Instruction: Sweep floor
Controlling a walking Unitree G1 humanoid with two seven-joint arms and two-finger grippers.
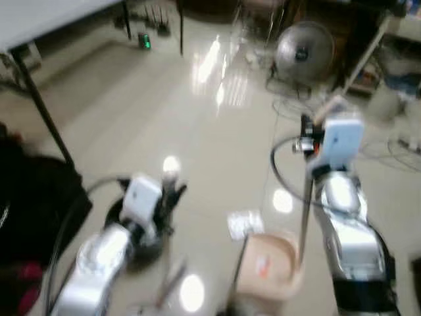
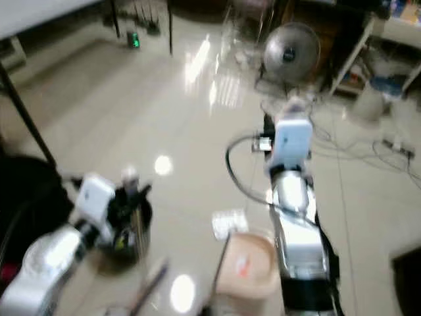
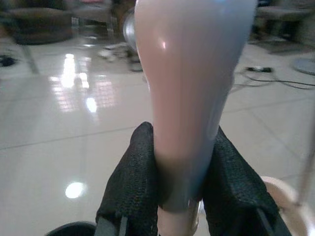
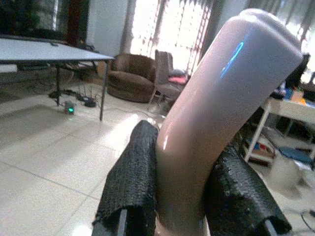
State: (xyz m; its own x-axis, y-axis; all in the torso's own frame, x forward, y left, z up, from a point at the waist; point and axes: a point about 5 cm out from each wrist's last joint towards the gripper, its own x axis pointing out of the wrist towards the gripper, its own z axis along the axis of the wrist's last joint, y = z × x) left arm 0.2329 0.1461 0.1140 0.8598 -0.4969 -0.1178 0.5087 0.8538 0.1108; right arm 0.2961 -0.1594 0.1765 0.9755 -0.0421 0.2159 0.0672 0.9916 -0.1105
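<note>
Blur softens the left eye view, yet both silver arms reach out over a glossy pale tiled floor (image 1: 131, 118). The left gripper (image 1: 172, 192) sits low on the robot's left, above a dark round shape I cannot identify, and its fingers cannot be read here. The right gripper (image 1: 309, 135) is raised higher on the right, at the top of a thin upright pole (image 1: 304, 217) that runs down to a pink dustpan (image 1: 270, 263) standing on the floor between the arms. Just beside the dustpan lies a small crumpled piece of white litter (image 1: 245, 224). Farther off stand a floor fan (image 1: 304, 51) with loose cables around it and the dark legs of a white table (image 1: 39, 20). The right eye view shows the same layout, with the litter (image 2: 229, 222) just ahead of the dustpan (image 2: 247, 266). In the left wrist view, the two black fingers (image 3: 130, 182) are pressed against either side of a smooth pinkish-grey handle (image 3: 189, 88), gripping it. In the right wrist view, the black fingers (image 4: 133, 182) likewise clamp a curved pale handle end (image 4: 216, 113); behind it are a brown armchair (image 4: 130, 78), bright windows and the table (image 4: 49, 51).
</note>
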